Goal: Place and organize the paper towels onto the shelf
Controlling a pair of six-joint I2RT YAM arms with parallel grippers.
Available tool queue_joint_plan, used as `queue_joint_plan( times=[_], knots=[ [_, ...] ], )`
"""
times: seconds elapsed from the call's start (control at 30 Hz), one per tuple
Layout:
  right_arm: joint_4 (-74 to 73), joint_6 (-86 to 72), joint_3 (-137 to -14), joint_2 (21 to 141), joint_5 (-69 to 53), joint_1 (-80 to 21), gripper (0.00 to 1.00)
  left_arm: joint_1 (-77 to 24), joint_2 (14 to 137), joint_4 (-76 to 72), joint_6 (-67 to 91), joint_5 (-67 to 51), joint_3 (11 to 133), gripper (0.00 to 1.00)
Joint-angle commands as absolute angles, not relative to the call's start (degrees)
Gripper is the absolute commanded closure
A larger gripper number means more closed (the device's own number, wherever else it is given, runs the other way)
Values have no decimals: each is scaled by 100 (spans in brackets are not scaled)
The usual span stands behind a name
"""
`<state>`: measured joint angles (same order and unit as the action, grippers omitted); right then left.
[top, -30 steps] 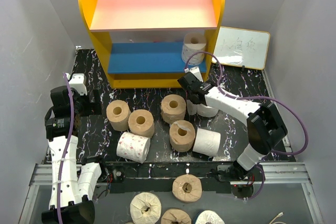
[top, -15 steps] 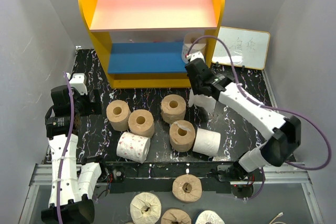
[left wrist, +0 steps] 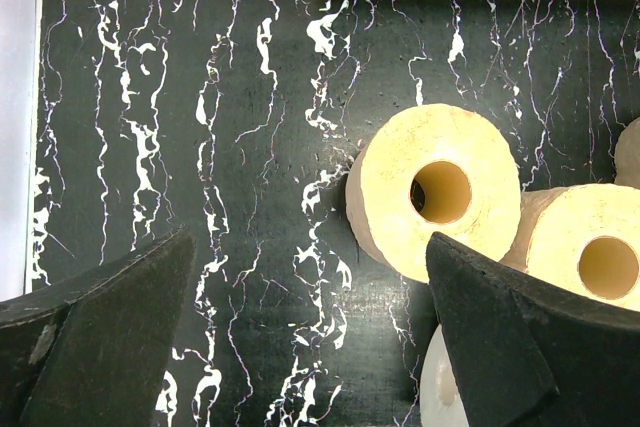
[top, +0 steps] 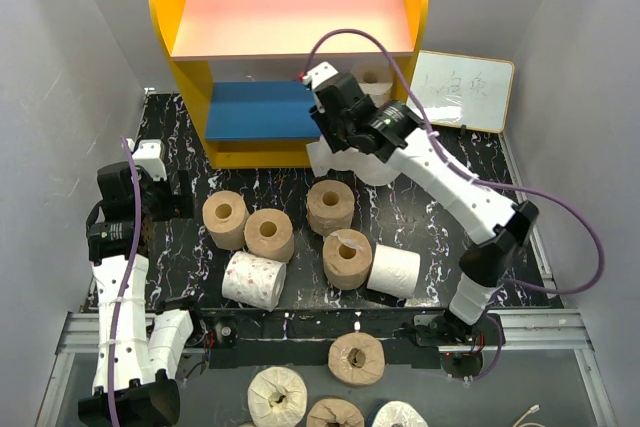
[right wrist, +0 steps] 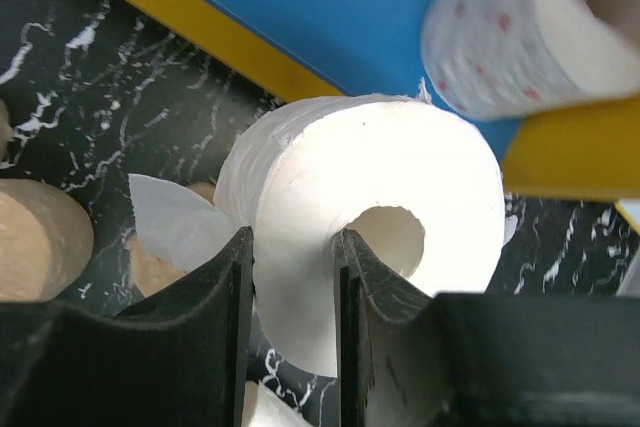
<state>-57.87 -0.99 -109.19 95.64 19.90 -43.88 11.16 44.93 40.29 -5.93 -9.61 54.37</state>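
Observation:
My right gripper [top: 335, 147] [right wrist: 295, 277] is shut on the wall of a white paper towel roll [top: 348, 163] [right wrist: 380, 177], one finger inside its hollow centre, a loose sheet trailing off it. The roll hangs just in front of the shelf [top: 290, 27], by the blue lower board [top: 255, 112] [right wrist: 330, 7]. A pink-dotted roll [top: 376, 77] [right wrist: 500, 37] stands at that board's right end. Tan rolls [top: 225, 219] [top: 270, 234] [top: 330, 205] [top: 347, 255] and white ones [top: 253, 279] [top: 395, 270] lie on the mat. My left gripper [top: 178, 199] [left wrist: 310, 337] is open and holds nothing, left of a tan roll [left wrist: 440, 192].
A small white writing board [top: 465, 90] leans at the back right. Several more rolls [top: 356, 358] lie below the mat's near edge, between the arm bases. Grey walls close in both sides. The right arm's purple cable [top: 400, 57] loops in front of the shelf.
My right arm has lifted the white roll off the mat and carried it left and up to the front of the blue board. The left arm has not moved.

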Motion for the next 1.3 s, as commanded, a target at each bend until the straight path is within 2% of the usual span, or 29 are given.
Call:
queue_joint_plan(
  times=[0.0,0.27,0.4,0.67,0.97,1.27],
  knots=[
    [-5583,392,-11978,10025,2122,-4594,100,1151,4447,3920,-595,-949,5432,1],
    [-4612,886,-12412,10979,2885,-4614,100,1151,4388,3911,-593,-954,5430,1],
    [-3989,1063,-12334,11140,3332,-4614,100,1151,4353,3911,-599,-958,5427,1],
    [-2974,1262,-12407,11312,3490,-4605,100,1147,4325,3914,-614,-993,5428,1],
    [-2881,1322,-12915,11933,3163,-4443,100,1151,4298,3913,-615,-998,5423,1],
    [-3016,1140,-12804,12055,3011,-4268,100,1151,4304,3907,-599,-967,5418,1]
  ],
)
